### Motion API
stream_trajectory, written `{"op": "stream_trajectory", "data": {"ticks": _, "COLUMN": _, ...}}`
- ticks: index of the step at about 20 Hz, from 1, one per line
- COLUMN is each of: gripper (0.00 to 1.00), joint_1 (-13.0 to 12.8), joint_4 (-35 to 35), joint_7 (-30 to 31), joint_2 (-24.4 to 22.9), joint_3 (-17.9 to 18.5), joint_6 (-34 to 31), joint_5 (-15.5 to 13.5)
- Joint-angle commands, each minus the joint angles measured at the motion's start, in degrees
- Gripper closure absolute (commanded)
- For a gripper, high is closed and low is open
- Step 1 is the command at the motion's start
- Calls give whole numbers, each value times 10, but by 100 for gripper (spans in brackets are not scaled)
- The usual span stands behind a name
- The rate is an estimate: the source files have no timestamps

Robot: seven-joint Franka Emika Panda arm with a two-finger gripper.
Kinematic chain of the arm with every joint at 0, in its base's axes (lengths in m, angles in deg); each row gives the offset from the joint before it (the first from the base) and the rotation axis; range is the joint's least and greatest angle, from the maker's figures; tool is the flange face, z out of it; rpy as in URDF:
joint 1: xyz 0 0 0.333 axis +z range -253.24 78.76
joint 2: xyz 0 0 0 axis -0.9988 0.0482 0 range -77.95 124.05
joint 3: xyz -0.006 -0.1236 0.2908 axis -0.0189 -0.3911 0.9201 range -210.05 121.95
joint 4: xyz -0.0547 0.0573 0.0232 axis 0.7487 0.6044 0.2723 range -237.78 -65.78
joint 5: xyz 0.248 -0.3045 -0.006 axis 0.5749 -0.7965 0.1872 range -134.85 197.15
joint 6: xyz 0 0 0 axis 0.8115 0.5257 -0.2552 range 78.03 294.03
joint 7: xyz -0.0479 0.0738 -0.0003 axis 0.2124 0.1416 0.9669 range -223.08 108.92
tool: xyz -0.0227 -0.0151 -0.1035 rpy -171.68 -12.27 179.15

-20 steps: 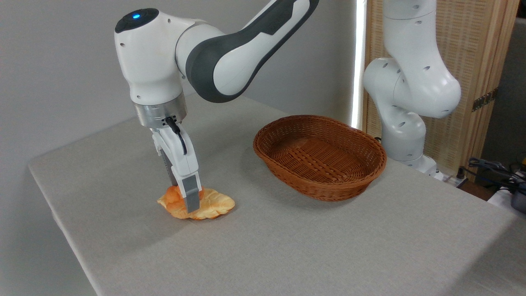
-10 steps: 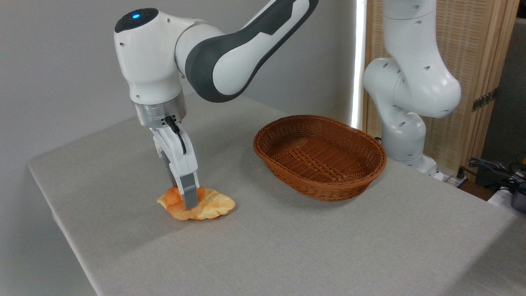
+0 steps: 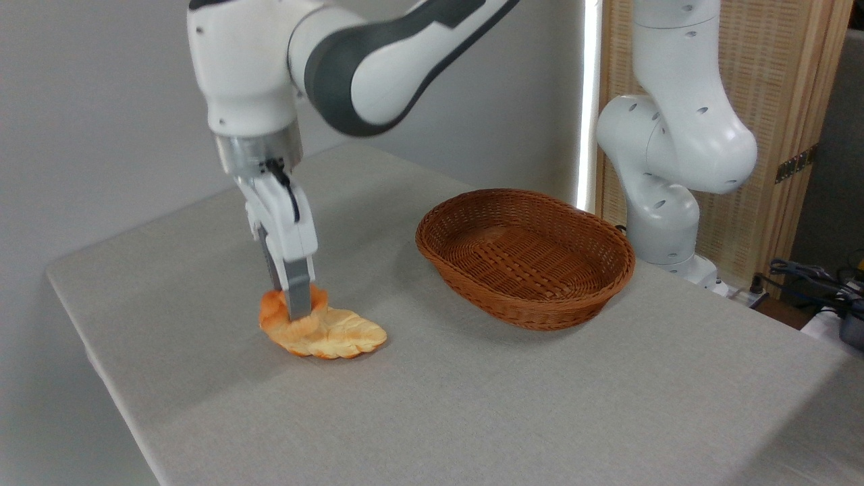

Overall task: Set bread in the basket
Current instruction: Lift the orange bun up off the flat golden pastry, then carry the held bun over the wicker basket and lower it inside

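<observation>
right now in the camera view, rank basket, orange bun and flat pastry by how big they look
1. basket, by far the largest
2. flat pastry
3. orange bun, smallest, though the fingers hide part of it

The claw (image 3: 295, 307) has risen, gripping the bread (image 3: 287, 314), which is still on the pastry (image 3: 337, 335).

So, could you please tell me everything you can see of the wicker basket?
The wicker basket is an oval, shallow bowl of reddish-brown woven cane with a thick braided rim and a criss-cross woven floor. It sits upright and empty on the grey table, right of the bread and gripper, near the arm's white base. Nothing but the table touches it.
</observation>
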Motion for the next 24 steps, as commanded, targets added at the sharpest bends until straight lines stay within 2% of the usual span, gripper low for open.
{"op": "stream_trajectory", "data": {"ticks": 1, "gripper": 47, "joint_1": -3, "joint_4": -6, "joint_7": 23, "joint_2": -58, "joint_3": 1, "joint_6": -68, "joint_5": -1}}
{"op": "stream_trajectory", "data": {"ticks": 5, "gripper": 43, "joint_1": -3, "joint_4": -13, "joint_7": 75, "joint_2": -106, "joint_3": 0, "joint_6": -149, "joint_5": -7}}
{"op": "stream_trajectory", "data": {"ticks": 7, "gripper": 42, "joint_1": -3, "joint_4": -37, "joint_7": 79, "joint_2": -136, "joint_3": 1, "joint_6": -192, "joint_5": -7}}
{"op": "stream_trajectory", "data": {"ticks": 10, "gripper": 41, "joint_1": -5, "joint_4": -119, "joint_7": 80, "joint_2": -200, "joint_3": 0, "joint_6": -215, "joint_5": -7}}
{"op": "stream_trajectory", "data": {"ticks": 12, "gripper": 34, "joint_1": -7, "joint_4": -177, "joint_7": 79, "joint_2": -241, "joint_3": 0, "joint_6": -216, "joint_5": -7}}
{"op": "stream_trajectory", "data": {"ticks": 14, "gripper": 32, "joint_1": -7, "joint_4": -212, "joint_7": 78, "joint_2": -264, "joint_3": 0, "joint_6": -234, "joint_5": -7}}
{"op": "stream_trajectory", "data": {"ticks": 15, "gripper": 31, "joint_1": -7, "joint_4": -226, "joint_7": 77, "joint_2": -270, "joint_3": 0, "joint_6": -246, "joint_5": -7}}
{"op": "stream_trajectory", "data": {"ticks": 16, "gripper": 26, "joint_1": -7, "joint_4": -233, "joint_7": 78, "joint_2": -271, "joint_3": 0, "joint_6": -256, "joint_5": -7}}
{"op": "stream_trajectory", "data": {"ticks": 17, "gripper": 16, "joint_1": -9, "joint_4": -239, "joint_7": 78, "joint_2": -271, "joint_3": -2, "joint_6": -266, "joint_5": -7}}
{"op": "stream_trajectory", "data": {"ticks": 18, "gripper": 1, "joint_1": -11, "joint_4": -243, "joint_7": 80, "joint_2": -269, "joint_3": -14, "joint_6": -273, "joint_5": -7}}
{"op": "stream_trajectory", "data": {"ticks": 24, "gripper": 0, "joint_1": -12, "joint_4": -250, "joint_7": 89, "joint_2": -231, "joint_3": -43, "joint_6": -268, "joint_5": -8}}
